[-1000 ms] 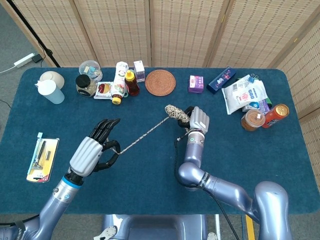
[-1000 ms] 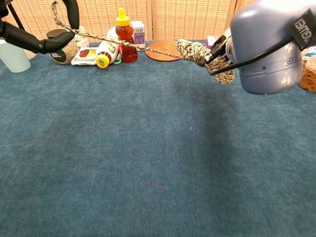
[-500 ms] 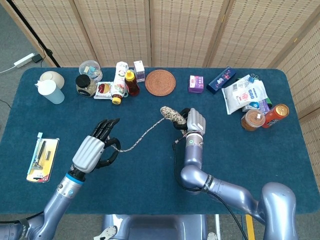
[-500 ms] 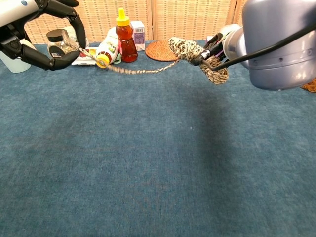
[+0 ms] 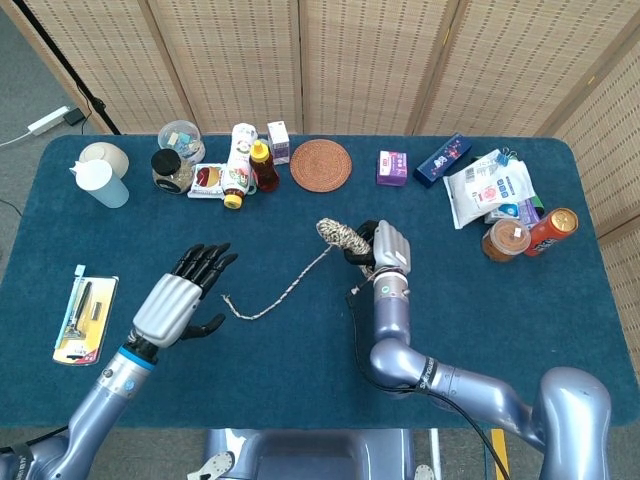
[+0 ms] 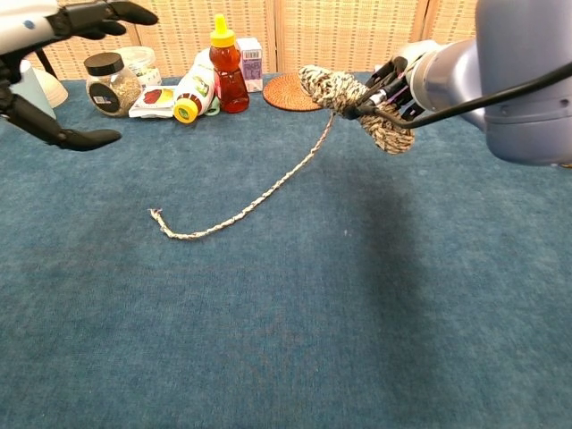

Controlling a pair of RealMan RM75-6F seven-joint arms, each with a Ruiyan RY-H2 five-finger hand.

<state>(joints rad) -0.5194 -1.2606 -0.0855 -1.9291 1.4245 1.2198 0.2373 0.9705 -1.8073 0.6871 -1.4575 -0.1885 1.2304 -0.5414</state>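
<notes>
A bundle of speckled braided rope is gripped by my right hand above the middle of the blue table. A loose tail of the rope hangs down from the bundle and lies on the cloth, its free end just right of my left hand. My left hand hovers with fingers spread apart and holds nothing.
Along the far edge stand a white cup, jars, a honey bottle, a woven coaster, small boxes and snack packs. A razor pack lies at the left edge.
My left hand has let go of the rope end and spread its fingers. The rope tail dropped from taut to slack on the table. The right hand with the bundle shifted slightly left.
</notes>
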